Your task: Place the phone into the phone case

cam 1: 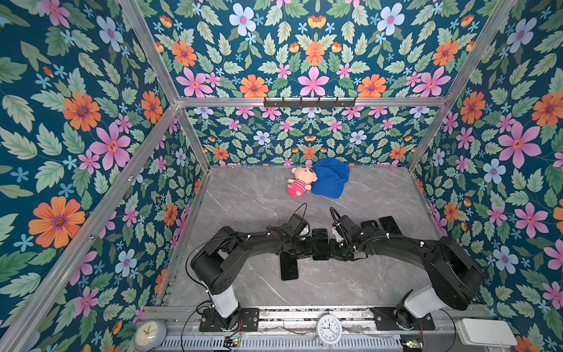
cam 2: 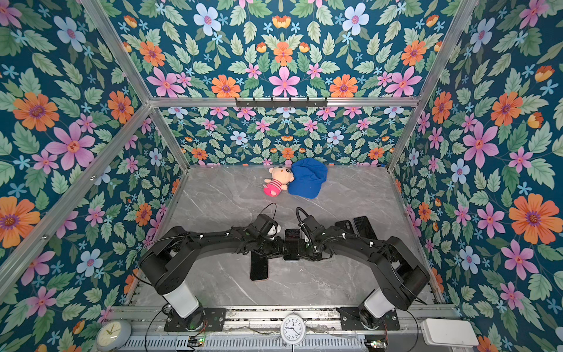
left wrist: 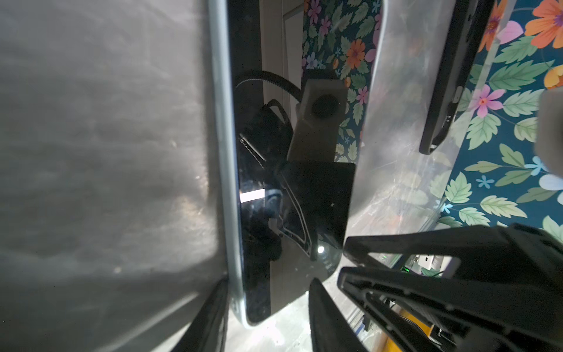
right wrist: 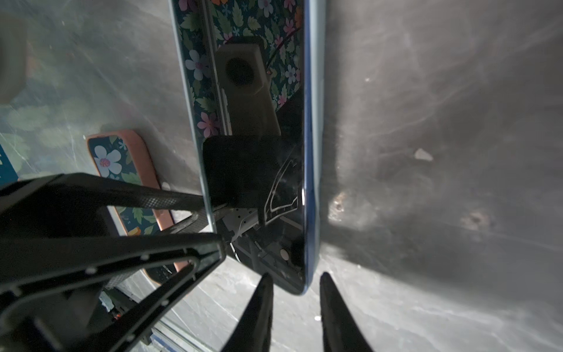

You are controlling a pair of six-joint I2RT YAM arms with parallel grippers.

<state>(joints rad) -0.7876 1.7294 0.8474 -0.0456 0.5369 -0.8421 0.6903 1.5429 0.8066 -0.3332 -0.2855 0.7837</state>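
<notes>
At mid-table the phone [cam 1: 320, 240] is lying face up on the table [cam 1: 243, 198], between both arms. The left pincer [left wrist: 269, 292] is straddling its left edge with jaws part open. A gap is showing on the screen side, so it is gripping nothing. The right pincer [right wrist: 296, 275] is sitting narrow on the right edge, jaws still closing, not yet holding the phone. The step in hand is looking like both arms closing in on the phone's edges.

The next move is calling for a carry right and slightly farther to the case [cam 1: 369, 224]. There the edges are needing lining up before a press-in, ideally with the left arm steadying the case.

Counting near to far:
- one grey clock [cam 1: 149, 333]
- one white clock [cam 1: 329, 329]
- one cased phone [cam 1: 288, 268], orange-rimmed, lying flat
- the one phone between the pincers
- two pincers
- one black case
- one dark slab [cam 1: 390, 225] beside it, phone or case being unclear
- one doll [cam 1: 300, 181]
- one cap [cam 1: 330, 178]
</notes>
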